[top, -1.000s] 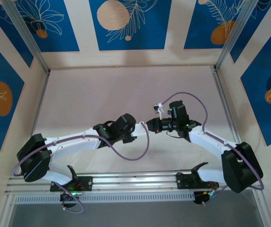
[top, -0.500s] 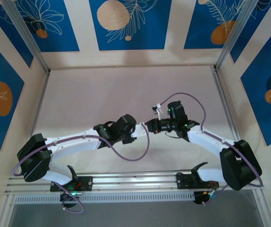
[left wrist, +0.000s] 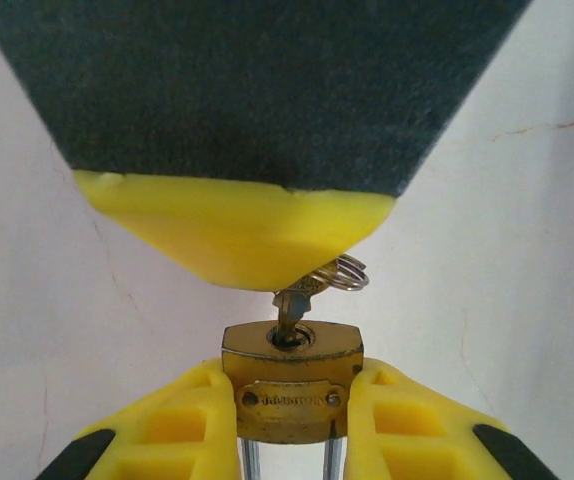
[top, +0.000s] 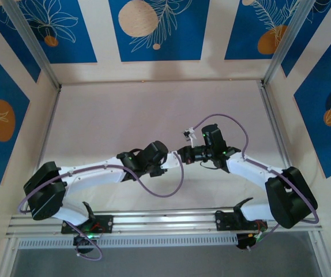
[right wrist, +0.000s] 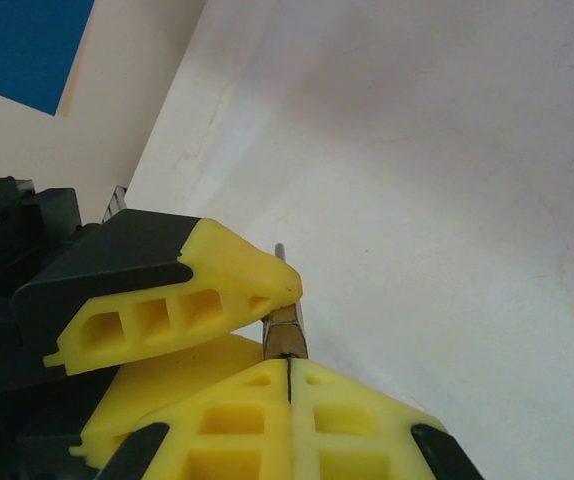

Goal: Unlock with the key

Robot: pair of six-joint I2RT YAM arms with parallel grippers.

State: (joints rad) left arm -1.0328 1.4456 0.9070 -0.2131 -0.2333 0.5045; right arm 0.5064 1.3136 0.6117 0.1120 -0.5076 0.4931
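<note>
Since the earlier top view, my right arm and my left arm have barely moved, and the two tools still meet at centre. From above, my left gripper point(top: 166, 162) and right gripper point(top: 183, 154) meet tip to tip over the pale table point(top: 125, 115). What they hold is too small to make out there.

Left wrist view: my left gripper point(left wrist: 292, 400) is closed on the brass padlock point(left wrist: 292, 385), with a yellow finger on each side of its body at lower centre. The key point(left wrist: 288, 312) stands in the keyhole on the padlock's upper face. Its head is hidden under my right tool's yellow finger, which comes down from the top, and a small key ring point(left wrist: 348, 272) peeks out beside it. The shackle's legs run off the bottom edge, so I cannot tell whether it has sprung.

Right wrist view: my right gripper point(right wrist: 289, 368) is fully closed at bottom centre, its fingers meeting at a seam. It pinches a slim metal piece that I take for the key point(right wrist: 285, 335).

I judge the insertion done; the turn and the shackle's release are left.
</note>
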